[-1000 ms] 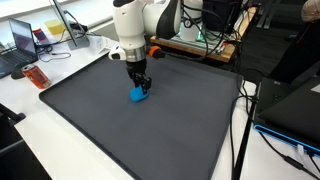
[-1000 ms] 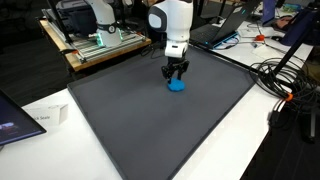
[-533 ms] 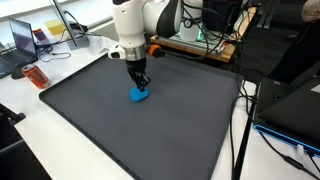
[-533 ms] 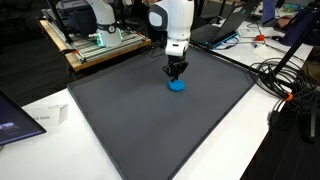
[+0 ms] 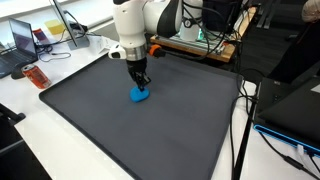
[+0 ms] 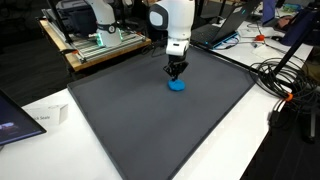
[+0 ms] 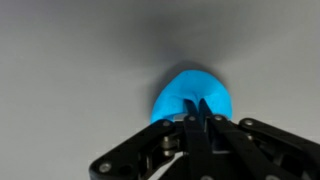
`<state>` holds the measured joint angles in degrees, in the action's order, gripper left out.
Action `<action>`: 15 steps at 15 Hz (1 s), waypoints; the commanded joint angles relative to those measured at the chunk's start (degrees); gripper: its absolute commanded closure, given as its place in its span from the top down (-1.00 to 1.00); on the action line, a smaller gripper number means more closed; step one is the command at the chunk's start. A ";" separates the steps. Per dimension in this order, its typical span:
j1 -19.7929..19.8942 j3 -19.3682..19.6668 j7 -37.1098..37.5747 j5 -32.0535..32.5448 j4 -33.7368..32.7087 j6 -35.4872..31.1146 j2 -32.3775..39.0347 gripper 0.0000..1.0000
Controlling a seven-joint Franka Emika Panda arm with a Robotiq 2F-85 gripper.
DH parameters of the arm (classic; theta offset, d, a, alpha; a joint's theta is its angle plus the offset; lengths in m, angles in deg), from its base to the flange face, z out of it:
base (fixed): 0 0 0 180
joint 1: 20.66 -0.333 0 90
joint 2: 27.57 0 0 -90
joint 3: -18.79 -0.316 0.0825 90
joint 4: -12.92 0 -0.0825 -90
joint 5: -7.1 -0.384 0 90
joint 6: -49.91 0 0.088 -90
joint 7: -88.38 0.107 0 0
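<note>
**Blue lump under pinched jaws**

Grey matting (image 5: 160, 130) covers most of the bench (image 5: 30, 125). My Panda arm (image 5: 135, 22) stands plumb over the mat's far half in both exterior views. The jaws are pressed fully together, with their tips meeting on the crown of a small blue lump (image 7: 188, 95). The lump rests on the mat directly beneath them.

With the tips meeting so high, I judge this a nip at best, and I cannot tell whether any of the lump is actually caught. To do it well I'd keep the wrist vertical, hold the squeeze steady and move slowly. I'd also watch the wrist view for the blue slipping free.

A second ago the jaws stood open astride the lump, and now they have closed. Arm and lump sit where they were.
</note>
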<state>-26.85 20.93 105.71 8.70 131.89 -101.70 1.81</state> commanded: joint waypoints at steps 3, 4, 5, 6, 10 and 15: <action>-1.37 1.21 0.16 0.94 -0.38 2.46 -0.68 -1.00; -1.21 1.04 0.17 0.60 -0.40 2.58 -0.77 -0.98; -1.40 1.21 0.21 0.94 -0.34 3.29 -1.02 -0.44; -1.30 1.12 0.06 0.85 -0.15 3.38 -1.35 -0.41; -2.00 2.37 1.40 1.82 0.49 4.65 -3.04 0.13; -4.03 3.85 5.69 4.78 0.98 12.75 -7.49 0.81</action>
<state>-28.15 22.84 106.55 10.02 131.55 -94.29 -1.55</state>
